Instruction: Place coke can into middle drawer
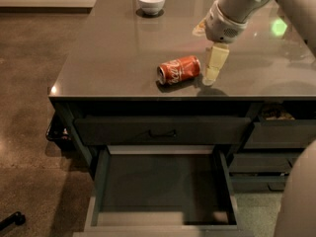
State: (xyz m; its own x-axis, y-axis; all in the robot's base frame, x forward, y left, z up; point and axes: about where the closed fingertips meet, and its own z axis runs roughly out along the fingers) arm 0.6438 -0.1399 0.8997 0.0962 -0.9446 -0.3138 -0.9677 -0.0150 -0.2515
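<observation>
The coke can [179, 70] lies on its side on the grey countertop [113, 58], near the front edge, with its silver end facing left. My gripper [203, 56] hangs just to the right of the can, open and empty; one pale finger [216, 63] points down at the counter beside the can's right end. The middle drawer [160, 184] is pulled out below the counter's front, with its dark floor bare. It sits directly below and in front of the can.
A white bowl [151, 1] stands at the back of the counter. A shut drawer front with a black bar handle [162, 131] sits above the open drawer. Narrower drawers [279, 132] are to the right. A green light reflection [279, 27] shows on the counter.
</observation>
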